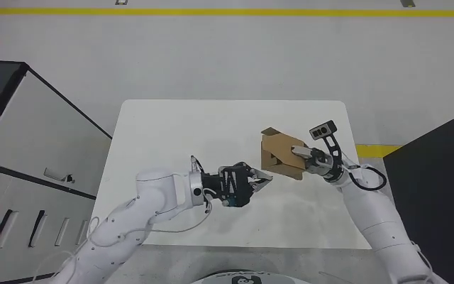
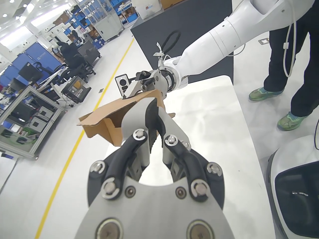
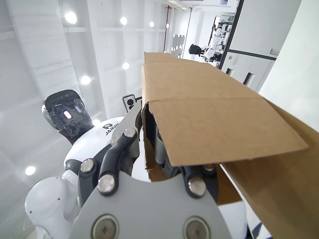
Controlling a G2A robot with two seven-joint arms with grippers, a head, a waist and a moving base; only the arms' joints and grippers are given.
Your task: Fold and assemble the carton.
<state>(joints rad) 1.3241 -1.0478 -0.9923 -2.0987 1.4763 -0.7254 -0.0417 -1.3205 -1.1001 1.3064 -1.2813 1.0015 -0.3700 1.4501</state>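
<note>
While a white table point(image 1: 177, 128) spreads beneath both arms, a brown carton point(image 1: 275, 153) is over its right-hand part, partly unfolded, its flaps loose. The right gripper point(image 1: 301, 155) is clenched on one carton wall, one finger inside and one outside. The left gripper point(image 1: 266, 179), just beside the carton's near corner, is closed on nothing
</note>
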